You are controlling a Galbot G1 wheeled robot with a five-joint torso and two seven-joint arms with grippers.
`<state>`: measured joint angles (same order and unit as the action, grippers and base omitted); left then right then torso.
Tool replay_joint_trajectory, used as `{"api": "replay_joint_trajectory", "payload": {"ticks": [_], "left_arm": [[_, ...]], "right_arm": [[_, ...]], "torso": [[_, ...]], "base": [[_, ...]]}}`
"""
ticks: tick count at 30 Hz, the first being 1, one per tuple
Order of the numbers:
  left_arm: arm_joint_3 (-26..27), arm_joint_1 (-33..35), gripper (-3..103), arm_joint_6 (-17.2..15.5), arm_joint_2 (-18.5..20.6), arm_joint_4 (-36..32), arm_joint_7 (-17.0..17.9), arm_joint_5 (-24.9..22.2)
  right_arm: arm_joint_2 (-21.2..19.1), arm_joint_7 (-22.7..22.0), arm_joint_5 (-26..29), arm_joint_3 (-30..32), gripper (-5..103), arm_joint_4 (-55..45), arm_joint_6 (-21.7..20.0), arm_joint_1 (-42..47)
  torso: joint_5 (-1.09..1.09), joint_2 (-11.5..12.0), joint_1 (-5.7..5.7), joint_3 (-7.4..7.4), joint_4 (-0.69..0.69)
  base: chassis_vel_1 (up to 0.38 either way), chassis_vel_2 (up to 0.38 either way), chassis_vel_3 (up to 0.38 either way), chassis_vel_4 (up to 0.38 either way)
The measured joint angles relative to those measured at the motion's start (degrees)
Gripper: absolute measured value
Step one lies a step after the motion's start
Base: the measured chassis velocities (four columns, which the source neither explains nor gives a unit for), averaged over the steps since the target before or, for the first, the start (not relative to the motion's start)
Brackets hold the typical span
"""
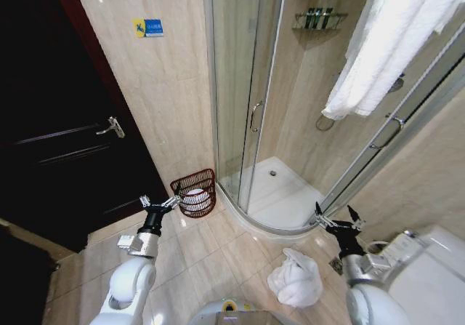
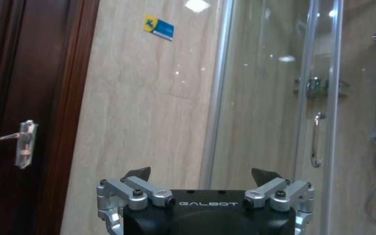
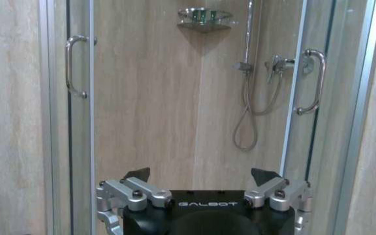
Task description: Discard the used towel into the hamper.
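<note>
"GALBOT" is printed in white on both wrist housings. A blue and yellow sticker (image 1: 148, 27) sits high on the wall, its writing too small to read. The left gripper (image 1: 160, 203) hangs lower left, fingers spread wide and empty, just beside the hamper (image 1: 196, 192). The right gripper (image 1: 338, 219), lower right, is likewise spread and empty. The crumpled white towel (image 1: 296, 278) lies on the floor at bottom centre, with open tile between it and the hamper, which stands by the shower's curved edge (image 1: 247, 219).
</note>
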<state>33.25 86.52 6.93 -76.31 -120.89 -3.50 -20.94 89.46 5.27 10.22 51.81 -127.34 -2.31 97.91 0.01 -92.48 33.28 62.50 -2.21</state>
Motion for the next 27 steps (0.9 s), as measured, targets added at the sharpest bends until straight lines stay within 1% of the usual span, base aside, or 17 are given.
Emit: {"api": "replay_joint_trajectory", "payload": {"ticks": [1, 7, 10, 11, 14, 15, 16, 18, 19, 20, 22, 23, 25, 26, 27], "left_arm": [[-0.08, -0.20, 100, 0.08, 0.03, 0.31, -0.17, 0.05], [-0.89, -2.19, 100, -0.12, 0.56, 2.35, -0.45, 0.33], [-1.80, -4.84, 100, -0.84, 1.72, 3.78, -0.42, 0.29], [-1.80, -4.84, 100, -0.84, 1.72, 3.78, -0.42, 0.29], [-2.27, -6.23, 100, -1.48, 2.11, 3.54, -0.10, 0.02], [-2.27, -6.23, 100, -1.48, 2.11, 3.54, -0.10, 0.02], [-2.28, -6.25, 100, -1.59, 2.11, 3.26, -0.07, 0.02], [-2.26, -6.04, 100, -1.63, 1.95, 2.66, 0.08, 0.35], [-2.26, -6.04, 100, -1.63, 1.95, 2.66, 0.08, 0.35], [-2.16, -5.78, 100, -1.63, 1.83, 2.54, 0.12, 0.83], [-1.72, -5.08, 100, -1.22, 1.51, 2.53, 0.45, 2.10], [-1.72, -5.08, 100, -1.22, 1.51, 2.53, 0.45, 2.10], [-1.32, -4.55, 100, -0.83, 1.22, 2.63, 0.78, 2.71], [-1.13, -4.36, 100, -0.65, 1.04, 2.66, 0.86, 2.86], [-1.13, -4.36, 100, -0.65, 1.04, 2.66, 0.86, 2.86]], "right_arm": [[-0.10, 0.00, 0.23, 0.00, 100, -0.03, -0.08, -0.11], [-1.01, -0.09, 0.99, -0.04, 100, -0.37, -1.04, -0.86], [-3.16, 0.28, 1.85, 0.06, 100, 0.30, -2.08, -3.84], [-3.16, 0.28, 1.85, 0.06, 100, 0.30, -2.08, -3.84], [-6.80, -0.19, 3.55, 0.37, 100, 0.88, -2.21, -7.27], [-6.80, -0.19, 3.55, 0.37, 100, 0.88, -2.21, -7.27], [-7.68, -0.43, 4.15, 0.55, 100, 0.60, -2.66, -7.92], [-10.05, -2.01, 5.92, 0.95, 100, -1.14, -4.86, -9.92], [-10.05, -2.01, 5.92, 0.95, 100, -1.14, -4.86, -9.92], [-11.40, -3.25, 6.76, 1.12, 100, -2.25, -6.35, -11.12], [-15.99, -6.64, 9.30, 1.25, 100, -4.06, -10.00, -14.05], [-15.99, -6.64, 9.30, 1.25, 100, -4.06, -10.00, -14.05], [-20.80, -10.21, 12.60, 1.09, 100, -4.79, -12.64, -16.90], [-22.53, -11.66, 13.30, 1.04, 100, -4.94, -13.41, -17.96], [-22.53, -11.66, 13.30, 1.04, 100, -4.94, -13.41, -17.96]], "torso": [[-0.03, 0.00, 0.00, 0.00, 0.00], [-0.01, 0.00, -0.01, 0.00, 0.00], [-0.02, 0.00, 0.00, 0.00, 0.01], [-0.02, 0.00, 0.00, 0.00, 0.01], [-0.01, 0.00, 0.01, 0.01, 0.00], [-0.01, 0.00, 0.01, 0.01, 0.00], [0.00, 0.00, 0.01, 0.01, 0.00], [0.00, 0.00, 0.01, 0.00, 0.01], [0.00, 0.00, 0.01, 0.00, 0.01], [-0.01, 0.00, 0.00, 0.00, 0.01], [0.00, 0.00, 0.00, 0.00, 0.00], [0.00, 0.00, 0.00, 0.00, 0.00], [0.00, 0.00, 0.00, 0.00, 0.00], [-0.01, 0.00, 0.00, 0.00, -0.01], [-0.01, 0.00, 0.00, 0.00, -0.01]], "base": [[0.000, 0.000, 0.000, 0.000], [0.000, 0.000, 0.000, 0.000], [0.000, 0.000, 0.000, 0.000], [0.000, 0.000, 0.000, 0.000], [0.000, 0.000, 0.000, 0.000], [0.000, 0.000, 0.000, 0.000], [0.000, 0.000, 0.000, 0.000], [0.000, 0.000, 0.000, 0.000], [0.000, 0.000, 0.000, 0.000], [0.000, 0.000, 0.000, 0.000], [0.000, 0.000, 0.000, 0.000], [0.000, 0.000, 0.000, 0.000], [0.000, 0.000, 0.000, 0.000], [0.000, 0.000, 0.000, 0.000], [0.000, 0.000, 0.000, 0.000]]}}
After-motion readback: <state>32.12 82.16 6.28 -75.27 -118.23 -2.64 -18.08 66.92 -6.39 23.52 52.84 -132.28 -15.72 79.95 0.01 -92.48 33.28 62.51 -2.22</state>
